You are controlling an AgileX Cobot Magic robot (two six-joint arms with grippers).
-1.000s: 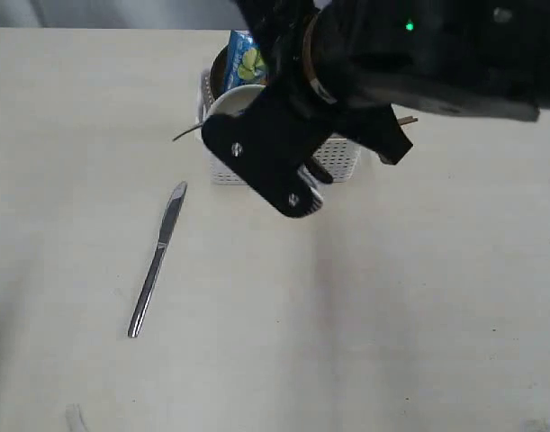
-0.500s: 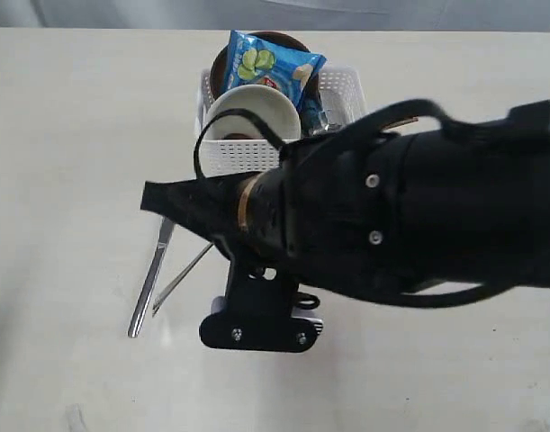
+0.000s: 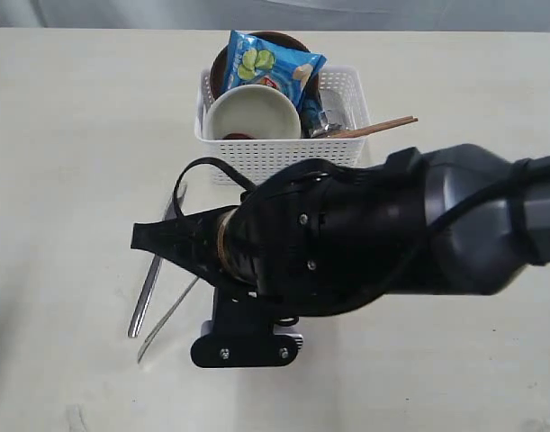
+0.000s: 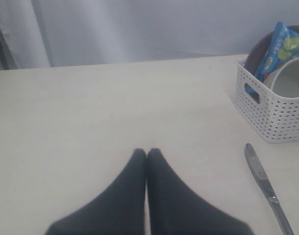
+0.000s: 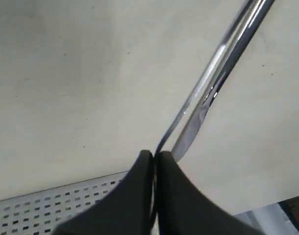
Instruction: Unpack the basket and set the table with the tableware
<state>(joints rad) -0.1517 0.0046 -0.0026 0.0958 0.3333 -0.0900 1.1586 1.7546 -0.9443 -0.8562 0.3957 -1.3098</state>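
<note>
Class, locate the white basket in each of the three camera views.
Exterior view: basket at top centre, above the arm.
Left wrist view: basket at the frame's edge, beyond the knife.
Right wrist view: only a perforated wall strip in one corner.
Shared landmark: the knife, clear in exterior and left wrist views.

The right arm [image 3: 374,234] stretched in from the right, its bulky black wrist low over the tabletop [image 3: 76,108] and pointing left. The right end effector [image 5: 151,155] had its fingers pinched on the thin handle of a fork [image 3: 169,312]. The left end effector [image 4: 147,152] hovered above the tabletop, fingers pressed flat together.
</note>
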